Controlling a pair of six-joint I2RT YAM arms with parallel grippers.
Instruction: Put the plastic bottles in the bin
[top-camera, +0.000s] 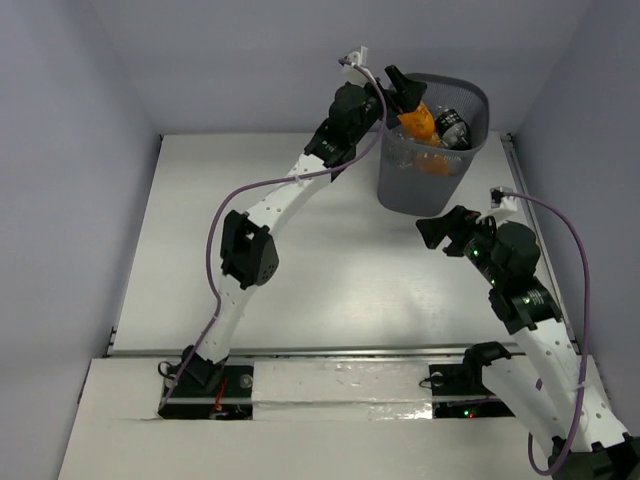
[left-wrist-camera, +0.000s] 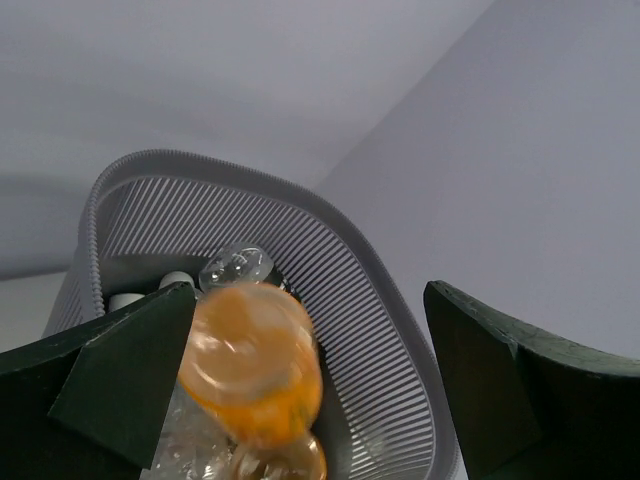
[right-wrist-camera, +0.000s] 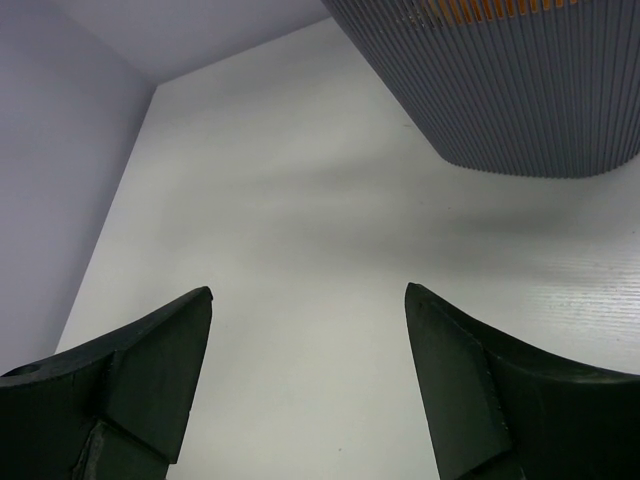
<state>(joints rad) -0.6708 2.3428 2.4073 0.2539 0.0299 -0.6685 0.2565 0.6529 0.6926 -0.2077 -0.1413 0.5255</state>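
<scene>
Orange bottle (left-wrist-camera: 255, 365) noted directly beneath the left tool (top-camera: 403, 90), in the gap between its fingers and nearer the left one. Contact cannot be confirmed, and the bottle is blurred. Left tool: released, jaws spread far wider than the bottle. It hangs over the rim of the bin (left-wrist-camera: 380, 330), pointing down into it. Further below the tool, inside the bin, lie clear bottles (left-wrist-camera: 235, 268). Assessment: the orange bottle is in the bin or dropping into it.

Right tool (right-wrist-camera: 308, 290): released, nothing between its fingers. It hovers above bare desk (right-wrist-camera: 300, 190), with the bin's wall ahead and to its right, apart from it. No bottle shows on the desk in the overhead view.

Handling, as judged: these bottles are light, thin-walled and crinkly, so they yield under a squeeze. They are also round and smooth, so they may slip or roll. Take hold across the middle of the body with moderate closure, or at the stiffer neck below the cap.
</scene>
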